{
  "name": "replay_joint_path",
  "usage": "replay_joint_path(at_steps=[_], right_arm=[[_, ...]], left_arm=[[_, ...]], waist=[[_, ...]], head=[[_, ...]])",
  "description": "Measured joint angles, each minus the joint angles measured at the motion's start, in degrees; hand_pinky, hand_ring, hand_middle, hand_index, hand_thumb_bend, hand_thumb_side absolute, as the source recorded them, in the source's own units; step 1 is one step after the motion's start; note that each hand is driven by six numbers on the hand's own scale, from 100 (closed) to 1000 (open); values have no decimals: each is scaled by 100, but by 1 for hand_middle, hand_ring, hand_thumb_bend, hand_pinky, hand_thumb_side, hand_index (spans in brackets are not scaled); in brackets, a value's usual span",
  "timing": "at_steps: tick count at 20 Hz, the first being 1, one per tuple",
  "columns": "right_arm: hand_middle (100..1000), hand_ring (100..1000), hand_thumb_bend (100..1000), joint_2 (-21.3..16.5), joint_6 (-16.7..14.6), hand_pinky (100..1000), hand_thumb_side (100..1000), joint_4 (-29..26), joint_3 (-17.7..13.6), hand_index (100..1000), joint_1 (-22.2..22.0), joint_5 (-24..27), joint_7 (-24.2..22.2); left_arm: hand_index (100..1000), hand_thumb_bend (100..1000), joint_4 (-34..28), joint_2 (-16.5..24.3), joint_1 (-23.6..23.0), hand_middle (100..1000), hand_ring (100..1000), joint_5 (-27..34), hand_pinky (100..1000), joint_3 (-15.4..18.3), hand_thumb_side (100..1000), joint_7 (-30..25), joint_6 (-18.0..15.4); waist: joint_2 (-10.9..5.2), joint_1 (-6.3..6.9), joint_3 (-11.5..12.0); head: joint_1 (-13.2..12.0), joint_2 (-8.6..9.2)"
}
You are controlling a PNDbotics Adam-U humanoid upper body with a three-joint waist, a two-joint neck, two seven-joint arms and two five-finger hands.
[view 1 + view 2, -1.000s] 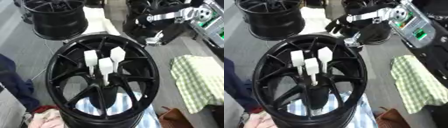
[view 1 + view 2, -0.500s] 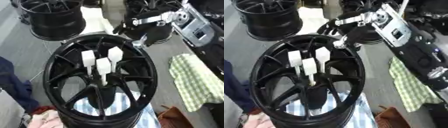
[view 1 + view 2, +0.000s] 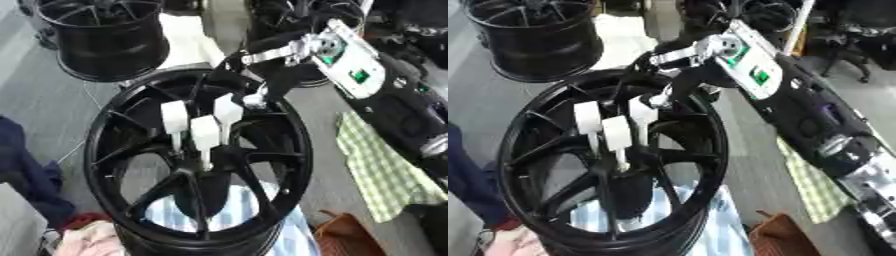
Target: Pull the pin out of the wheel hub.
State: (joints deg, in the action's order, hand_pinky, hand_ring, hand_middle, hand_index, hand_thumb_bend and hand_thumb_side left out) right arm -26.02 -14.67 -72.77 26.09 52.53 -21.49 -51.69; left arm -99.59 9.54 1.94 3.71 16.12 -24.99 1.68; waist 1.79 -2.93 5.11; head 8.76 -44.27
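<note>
1. A striped blue and white cloth lies under the near rim of the big black wheel hub, with a brown basket just to its right
2. A green checked cloth lies on the floor to the right of the hub
3. Three white pins stand in the middle of the hub: the front pin, the left pin and the right pin
4. The right hand hangs over the far rim of the hub, just beside the right pin; its dark fingers point left and slightly down, and I cannot tell if they touch or hold the pin
5. The right arm comes in from the right
6. Another black wheel sits far back on the left
</note>
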Motion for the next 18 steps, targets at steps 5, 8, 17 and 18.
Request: replay_joint_path(at_steps=[5,8,17,18], right_arm=[[937,964,100,121,-125,927,552,255,-35,1000,17,-329,50],[924,956,100,150,-163,922,557,350,-52,1000,17,-426,87],[912,942,100,135,-177,913,542,365,-60,1000,-11,-161,101],[911,937,100,115,-174,912,534,338,-36,1000,-22,-100,98]], left_arm=[[932,100,0,-1,4,748,1000,0,743,-2,918,-8,-3],[932,100,0,-14,5,748,1000,0,743,-2,918,-14,2],[932,100,0,-40,8,748,1000,-2,744,-2,919,-21,9],[932,100,0,-40,8,748,1000,-2,744,-1,918,-21,9]], waist=[[0,-3,39],[0,-4,46],[0,-6,26],[0,-6,22]], head=[[20,0],[23,0],[23,0],[23,0]])
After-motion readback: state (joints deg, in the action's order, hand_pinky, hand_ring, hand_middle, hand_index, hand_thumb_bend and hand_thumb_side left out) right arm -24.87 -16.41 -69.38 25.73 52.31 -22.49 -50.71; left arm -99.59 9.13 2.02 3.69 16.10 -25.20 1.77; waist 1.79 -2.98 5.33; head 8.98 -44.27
